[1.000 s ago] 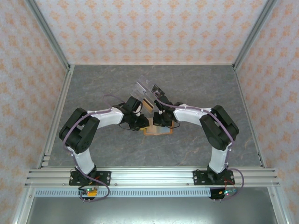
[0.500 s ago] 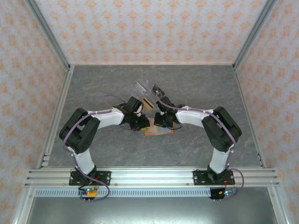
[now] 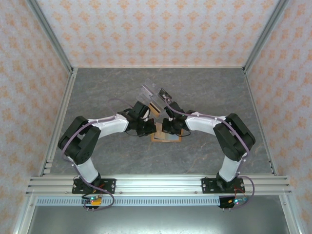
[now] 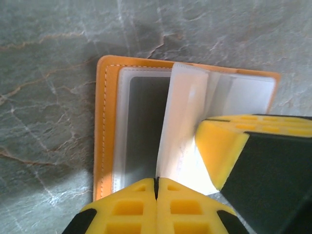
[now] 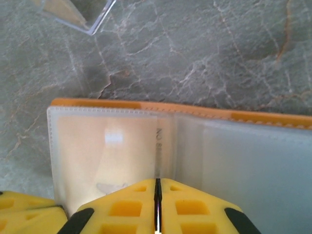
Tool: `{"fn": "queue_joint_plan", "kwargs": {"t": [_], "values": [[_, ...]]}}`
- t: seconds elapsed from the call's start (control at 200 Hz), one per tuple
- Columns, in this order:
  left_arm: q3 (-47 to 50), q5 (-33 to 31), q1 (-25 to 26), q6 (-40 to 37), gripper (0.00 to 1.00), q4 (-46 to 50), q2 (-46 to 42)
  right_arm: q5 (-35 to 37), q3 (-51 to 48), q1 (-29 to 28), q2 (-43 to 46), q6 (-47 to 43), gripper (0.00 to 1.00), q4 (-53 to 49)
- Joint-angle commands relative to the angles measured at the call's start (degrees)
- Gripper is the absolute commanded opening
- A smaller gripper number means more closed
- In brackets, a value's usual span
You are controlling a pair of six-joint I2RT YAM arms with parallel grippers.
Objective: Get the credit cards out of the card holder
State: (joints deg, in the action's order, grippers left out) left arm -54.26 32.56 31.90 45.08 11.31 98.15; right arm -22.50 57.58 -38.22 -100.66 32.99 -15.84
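The card holder lies open on the table, orange with clear pockets. A pale pocket leaf stands up from its middle. My left gripper is shut, with the edge of that leaf running into the seam between its fingers. My right gripper is slightly open at a thin leaf with dark print at the fold. The two grippers meet over the holder. A tan credit card and a dark one lie behind them. The pocket contents are unclear.
A clear plastic piece lies on the grey table just behind the grippers, its corner showing in the right wrist view. Metal frame rails and patterned walls bound the table on three sides.
My left gripper has closed on the raised leaf. Both arms have lifted slightly over the holder.
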Motion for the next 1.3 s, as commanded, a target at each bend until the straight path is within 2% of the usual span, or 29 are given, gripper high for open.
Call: {"fn": "queue_joint_plan", "kwargs": {"t": [0.0, 0.185, 0.621, 0.876, 1.091, 1.296], "values": [[-0.26, -3.28, 0.29, -1.63, 0.00, 2.11, -3.02, -1.36, 0.12, -0.32, 4.02, -0.15, 0.12, -2.77], [-0.84, -1.71, 0.32, -1.64, 0.01, 2.16, -4.50, 0.93, -0.93, 0.65, 8.70, -0.05, 0.17, -3.42], [-3.86, 5.59, 2.88, 1.74, 0.29, -5.26, -0.54, 4.08, -5.35, 4.93, 15.78, 1.13, 0.19, -2.09], [-7.99, 5.97, 4.92, 2.90, 0.43, -6.16, 2.93, 6.69, -7.24, 6.91, 18.86, 2.05, 0.19, -2.06], [-8.85, 3.94, 4.76, 4.58, 0.47, -5.56, 4.86, 7.75, -7.10, 7.72, 20.46, 1.11, 0.20, -3.36], [-5.91, 1.95, 2.53, 5.70, 0.45, -6.02, 2.32, 4.01, -4.61, 7.42, 17.26, -1.95, 0.19, -4.17]]}}
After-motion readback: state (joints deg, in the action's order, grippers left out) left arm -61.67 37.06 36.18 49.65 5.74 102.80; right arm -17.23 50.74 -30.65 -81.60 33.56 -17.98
